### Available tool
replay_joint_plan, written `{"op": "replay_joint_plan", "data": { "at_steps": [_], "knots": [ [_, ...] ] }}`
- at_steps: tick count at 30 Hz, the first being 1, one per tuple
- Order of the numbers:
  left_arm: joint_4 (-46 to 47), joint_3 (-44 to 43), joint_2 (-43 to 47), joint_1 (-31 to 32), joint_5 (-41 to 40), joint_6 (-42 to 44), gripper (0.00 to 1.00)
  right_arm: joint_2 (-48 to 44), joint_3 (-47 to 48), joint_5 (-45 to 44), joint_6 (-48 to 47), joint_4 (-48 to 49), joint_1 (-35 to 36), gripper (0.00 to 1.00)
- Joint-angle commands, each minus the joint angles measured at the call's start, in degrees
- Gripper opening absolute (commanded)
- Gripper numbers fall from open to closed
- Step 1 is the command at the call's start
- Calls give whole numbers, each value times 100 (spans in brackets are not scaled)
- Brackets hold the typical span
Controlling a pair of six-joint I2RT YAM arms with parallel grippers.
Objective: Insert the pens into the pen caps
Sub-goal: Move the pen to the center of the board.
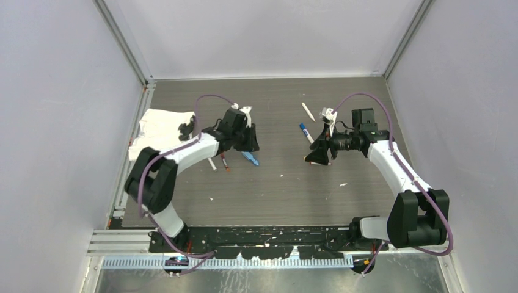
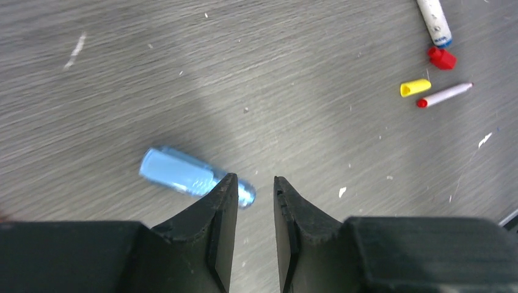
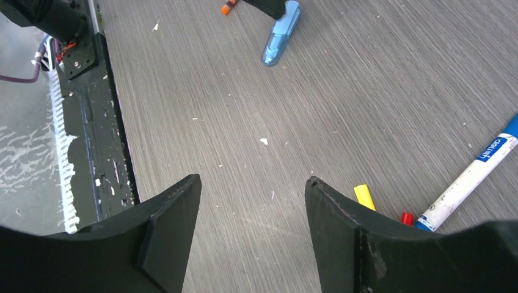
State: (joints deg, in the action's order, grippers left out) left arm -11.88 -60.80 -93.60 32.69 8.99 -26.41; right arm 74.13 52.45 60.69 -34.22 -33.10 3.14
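Left hand (image 2: 255, 180) barely parted, right hand (image 3: 253, 179) wide open, both empty, and the light-blue piece (image 2: 177, 171) beside the left's finger could get nudged rolling.

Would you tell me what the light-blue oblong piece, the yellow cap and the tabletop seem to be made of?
The light-blue oblong piece looks like glossy plastic, as light glints on it. The yellow cap seems to be smooth, opaque plastic. The tabletop looks like matte grey wood-grain laminate, judging by its fine streaks.
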Motion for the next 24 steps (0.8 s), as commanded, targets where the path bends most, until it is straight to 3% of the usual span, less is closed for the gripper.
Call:
{"op": "replay_joint_plan", "data": {
  "at_steps": [1, 12, 24],
  "knots": [
    [260, -432, -756, 174, 77, -711, 30, -197, 235, 152, -103, -24, -7, 69],
    [-3, -439, -1306, 159, -180, -821, 30, -205, 232, 233, -111, -32, -12, 69],
    [-98, 1039, 386, -391, -854, -593, 29, -206, 222, 264, -120, -47, -14, 69]
  ]
}}
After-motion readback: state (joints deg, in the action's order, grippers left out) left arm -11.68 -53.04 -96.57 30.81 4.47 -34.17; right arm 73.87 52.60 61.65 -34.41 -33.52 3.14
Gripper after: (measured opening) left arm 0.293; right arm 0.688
